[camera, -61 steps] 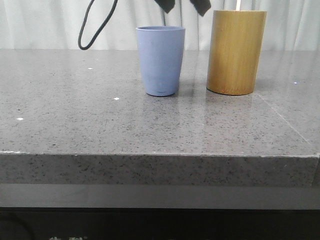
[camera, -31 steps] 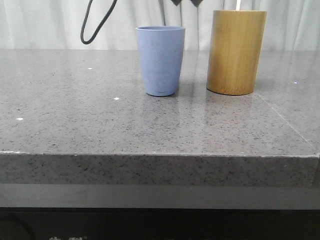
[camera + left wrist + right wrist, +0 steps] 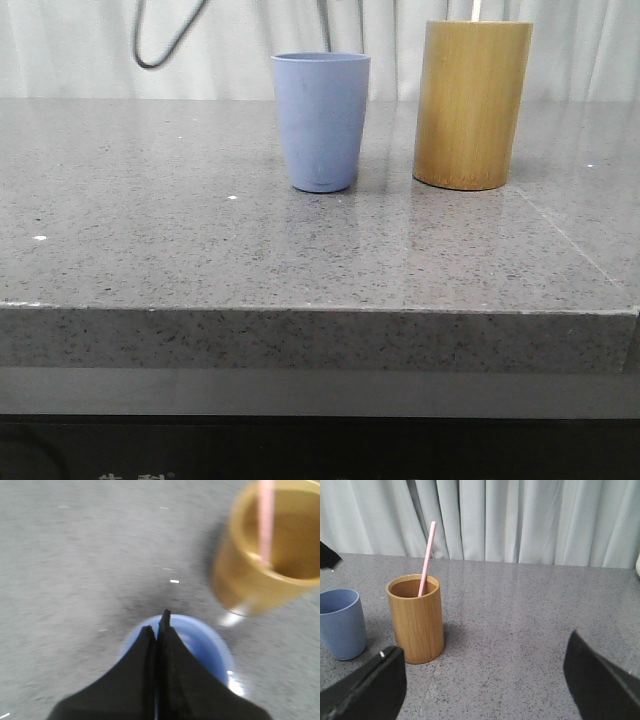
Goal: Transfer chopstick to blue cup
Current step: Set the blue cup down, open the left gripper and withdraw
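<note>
The blue cup point(image 3: 321, 120) stands upright on the grey stone table, left of a tan bamboo holder point(image 3: 471, 105). One pink chopstick point(image 3: 426, 560) leans inside the holder, and its tip point(image 3: 477, 9) pokes above the rim. My left gripper point(image 3: 157, 622) hangs above the blue cup point(image 3: 212, 642), shut, with no stick showing between its black fingers. Both of its black fingertips point(image 3: 327, 555) show above the blue cup point(image 3: 340, 622). My right gripper point(image 3: 480, 680) is wide open over bare table, to the right of the holder point(image 3: 416, 620). Neither gripper shows in the front view.
A black cable point(image 3: 160, 40) loops down at the back left. A pale curtain point(image 3: 520, 520) closes off the rear. The table's front edge point(image 3: 320, 310) runs across the front view, and a seam point(image 3: 570, 245) crosses the stone right of the holder.
The black fingers above the blue cup rose out of the front view's top. The cable loop swung left and upward. Cup and holder stayed put.
</note>
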Action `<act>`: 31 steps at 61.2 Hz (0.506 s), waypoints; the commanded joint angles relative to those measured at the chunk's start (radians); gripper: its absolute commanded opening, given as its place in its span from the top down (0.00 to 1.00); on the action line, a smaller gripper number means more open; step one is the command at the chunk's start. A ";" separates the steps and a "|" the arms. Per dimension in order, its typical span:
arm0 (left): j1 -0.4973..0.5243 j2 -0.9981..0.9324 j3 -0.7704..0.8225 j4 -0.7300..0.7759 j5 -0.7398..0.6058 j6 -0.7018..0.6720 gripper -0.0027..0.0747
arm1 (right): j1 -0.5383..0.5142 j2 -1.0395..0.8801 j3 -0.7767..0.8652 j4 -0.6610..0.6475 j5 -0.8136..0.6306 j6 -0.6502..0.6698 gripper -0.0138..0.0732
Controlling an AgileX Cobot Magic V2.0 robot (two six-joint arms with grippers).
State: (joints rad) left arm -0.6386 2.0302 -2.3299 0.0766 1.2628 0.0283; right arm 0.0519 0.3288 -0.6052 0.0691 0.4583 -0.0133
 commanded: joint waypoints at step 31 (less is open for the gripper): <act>0.350 -0.419 0.289 0.026 0.005 -0.057 0.99 | -0.007 0.018 -0.035 -0.005 -0.081 -0.008 0.10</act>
State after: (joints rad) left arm -0.3348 1.7070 -2.1002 0.1018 1.2649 -0.0185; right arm 0.0519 0.3288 -0.6052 0.0691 0.4583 -0.0133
